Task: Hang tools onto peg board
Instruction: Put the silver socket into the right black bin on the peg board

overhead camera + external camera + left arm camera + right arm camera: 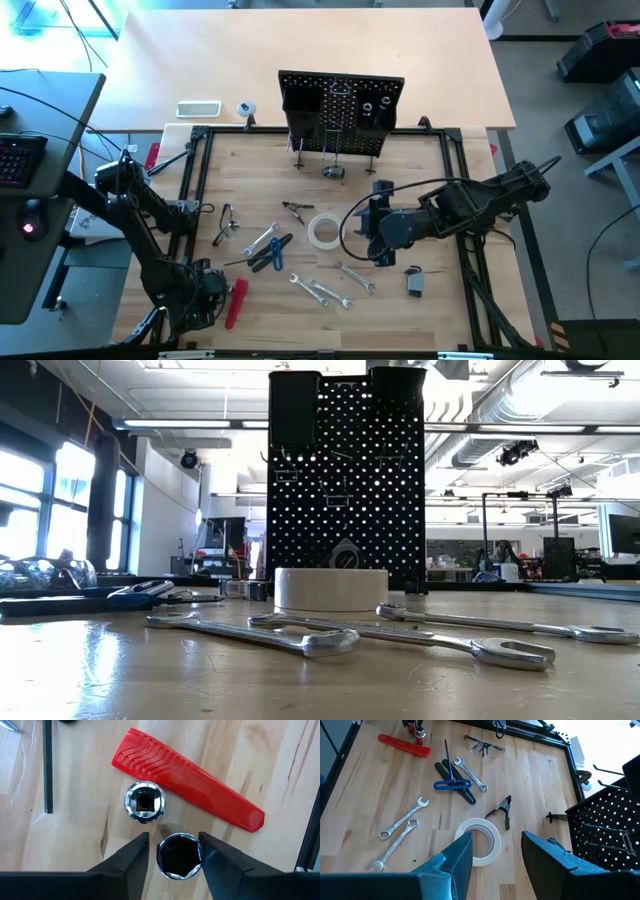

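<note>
Socket (179, 856), upright on the table beside a second socket (144, 802) and the red tool (187, 779), stands between the left gripper's (175, 854) narrowing, not yet gripping fingers; an off-centre squeeze could tip or roll it; right gripper (496, 855) waits part open above the tape (481, 845).

My left gripper (174, 851) straddles a socket (179, 856), with a second socket (144, 802) just beyond and the red tool (190, 779) touching that one, so little room lies ahead. My right gripper (496, 851) hangs over the tape roll (481, 841); bare wood lies between it and the peg board (340, 108), past a black clamp (502, 810).
</note>
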You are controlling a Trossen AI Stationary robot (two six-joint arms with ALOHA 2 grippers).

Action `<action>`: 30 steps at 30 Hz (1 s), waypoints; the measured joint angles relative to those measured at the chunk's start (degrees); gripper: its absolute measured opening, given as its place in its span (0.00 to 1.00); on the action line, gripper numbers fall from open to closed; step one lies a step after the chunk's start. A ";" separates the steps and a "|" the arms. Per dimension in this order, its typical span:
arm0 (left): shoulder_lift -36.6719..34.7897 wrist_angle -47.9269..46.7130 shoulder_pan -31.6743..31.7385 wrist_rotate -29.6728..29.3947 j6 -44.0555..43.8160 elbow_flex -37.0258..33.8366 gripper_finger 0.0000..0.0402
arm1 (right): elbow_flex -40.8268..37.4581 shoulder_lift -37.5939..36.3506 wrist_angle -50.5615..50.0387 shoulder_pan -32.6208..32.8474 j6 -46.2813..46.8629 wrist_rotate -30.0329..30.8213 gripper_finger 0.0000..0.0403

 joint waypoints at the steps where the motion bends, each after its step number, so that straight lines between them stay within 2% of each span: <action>1: 0.00 0.01 0.00 0.01 0.01 0.00 0.38 | 0.00 0.00 0.00 0.00 0.00 0.00 0.40; 7: 0.00 0.03 0.00 -1.74 1.78 0.39 0.28 | 0.00 0.00 -0.26 0.00 0.85 0.55 0.40; 18: -2.54 -5.11 1.39 -13.37 9.00 5.89 0.28 | 0.00 0.00 -3.68 0.00 4.19 5.18 0.40; 23: -7.27 -6.69 2.95 -23.35 14.52 7.29 0.28 | 0.00 0.00 -5.40 0.30 5.98 5.27 0.40; 30: -15.21 -5.16 5.91 -44.14 29.63 7.32 0.28 | -0.02 -0.44 -12.43 3.95 12.54 13.13 0.40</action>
